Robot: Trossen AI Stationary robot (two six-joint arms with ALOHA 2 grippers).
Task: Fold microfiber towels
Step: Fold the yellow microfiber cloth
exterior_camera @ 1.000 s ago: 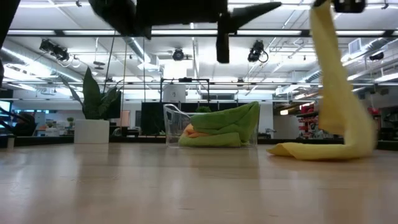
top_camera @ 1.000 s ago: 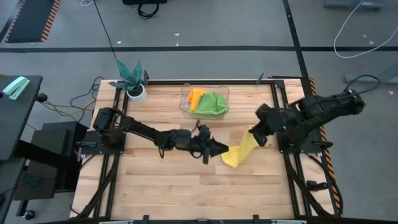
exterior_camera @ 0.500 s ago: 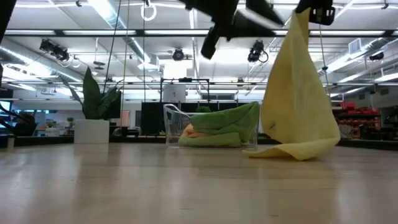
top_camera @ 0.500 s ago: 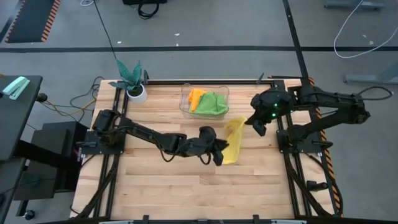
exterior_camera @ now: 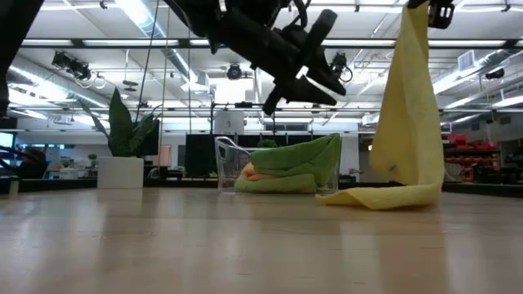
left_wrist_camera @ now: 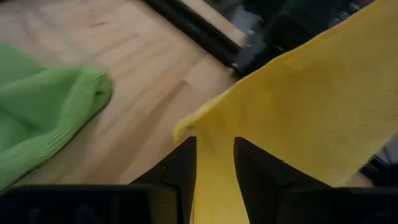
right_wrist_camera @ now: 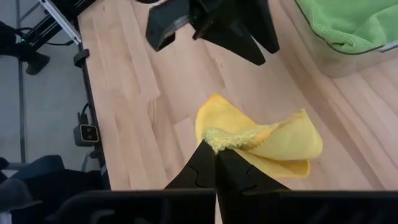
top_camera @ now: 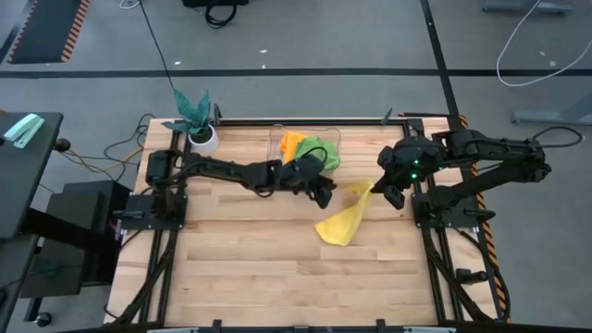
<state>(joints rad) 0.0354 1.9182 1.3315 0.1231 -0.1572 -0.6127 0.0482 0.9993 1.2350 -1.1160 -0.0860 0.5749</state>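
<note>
The left arm is stretched across the table's far half, its left gripper (top_camera: 326,192) raised off the surface with the fingers (left_wrist_camera: 183,163) seen parted and nothing between them. The right arm is bent inward from its side, the right gripper (top_camera: 377,188) held high, fingers (right_wrist_camera: 202,163) pinched together on the yellow towel (top_camera: 340,222).

Yellow towel (top_camera: 344,220) is seen hanging from one lifted corner, draped down as a long tapering sheet (fuzzy edge visible in right wrist view), its lower end bunched in soft folds on the wood tabletop (top_camera: 240,268), right of centre. Lime green towel (top_camera: 319,153) is crumpled in the clear bin (top_camera: 276,157) at the table's far side, piled above the rim and spilling over it. Orange towel (top_camera: 291,144) is wadded beside it in the same bin, mostly covered. Darker green towel cannot be told apart.
</note>
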